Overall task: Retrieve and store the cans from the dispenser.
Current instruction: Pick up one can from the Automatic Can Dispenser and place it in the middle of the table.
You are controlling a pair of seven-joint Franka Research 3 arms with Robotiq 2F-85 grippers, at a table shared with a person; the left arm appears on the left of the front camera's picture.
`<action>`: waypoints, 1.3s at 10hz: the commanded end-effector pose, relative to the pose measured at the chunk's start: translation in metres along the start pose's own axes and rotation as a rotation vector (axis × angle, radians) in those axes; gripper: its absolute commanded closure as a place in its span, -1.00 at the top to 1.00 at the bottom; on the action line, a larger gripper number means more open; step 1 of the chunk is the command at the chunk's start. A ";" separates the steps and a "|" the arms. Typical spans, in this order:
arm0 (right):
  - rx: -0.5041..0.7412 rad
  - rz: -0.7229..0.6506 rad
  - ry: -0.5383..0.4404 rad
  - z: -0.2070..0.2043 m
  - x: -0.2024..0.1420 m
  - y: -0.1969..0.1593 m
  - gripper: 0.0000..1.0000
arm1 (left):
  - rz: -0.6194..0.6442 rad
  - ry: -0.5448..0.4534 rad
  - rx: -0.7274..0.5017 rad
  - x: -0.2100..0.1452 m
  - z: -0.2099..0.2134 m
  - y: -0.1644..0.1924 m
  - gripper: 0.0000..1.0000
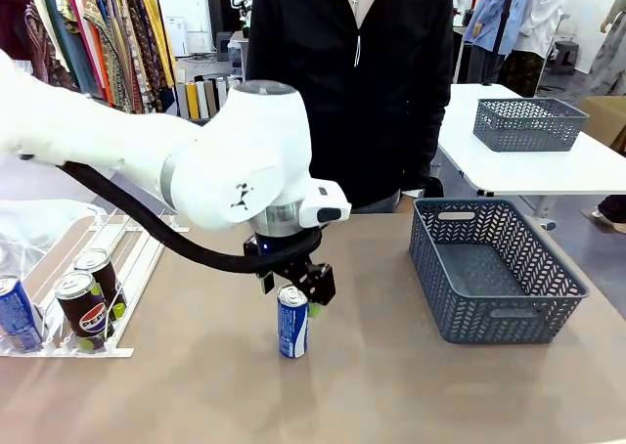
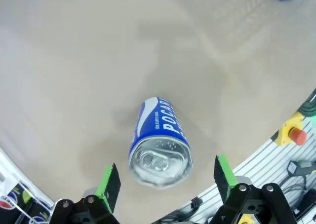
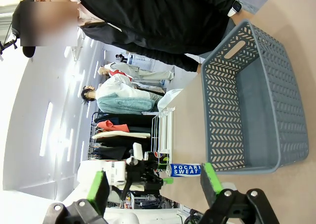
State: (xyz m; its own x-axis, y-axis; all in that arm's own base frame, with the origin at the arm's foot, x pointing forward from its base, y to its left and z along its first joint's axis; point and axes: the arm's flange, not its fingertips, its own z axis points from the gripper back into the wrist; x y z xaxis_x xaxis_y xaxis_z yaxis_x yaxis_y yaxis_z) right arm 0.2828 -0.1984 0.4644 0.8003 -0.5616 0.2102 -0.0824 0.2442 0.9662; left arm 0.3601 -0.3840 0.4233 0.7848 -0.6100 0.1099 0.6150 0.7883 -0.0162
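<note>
Fingers (image 2: pixel 109 182) of the left gripper (image 2: pixel 165 177) stand wide, flanking a blue can (image 2: pixel 160 145) upright on the table (image 1: pixel 196 385), between rack (image 1: pixel 137 253) and basket (image 1: pixel 460 297), probably staged for the right gripper (image 3: pixel 154 184), likewise spread wide.

Grey basket (image 1: pixel 494 268) on the desk (image 1: pixel 196 395); another basket (image 1: pixel 528 123) on a white table (image 1: pixel 577 175) behind; person (image 1: pixel 362 92) in black opposite.

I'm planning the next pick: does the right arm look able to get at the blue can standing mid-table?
Probably not yet. The left tool hangs open just over the blue can, a finger on either side, blocking a top grasp. The table between it and the basket looks free.
</note>
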 end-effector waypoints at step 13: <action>0.010 -0.003 0.000 0.001 0.000 0.002 1.00 | 0.806 -0.570 -0.814 -0.362 0.131 0.408 1.00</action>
State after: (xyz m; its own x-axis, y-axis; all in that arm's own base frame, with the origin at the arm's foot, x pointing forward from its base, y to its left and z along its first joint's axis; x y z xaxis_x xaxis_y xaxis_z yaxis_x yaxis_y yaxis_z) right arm 0.2824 -0.1990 0.4642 0.7996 -0.5628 0.2095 -0.0815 0.2440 0.9663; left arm 0.3139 0.1689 0.5188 0.9555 0.2280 0.1874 0.0177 0.5896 -0.8075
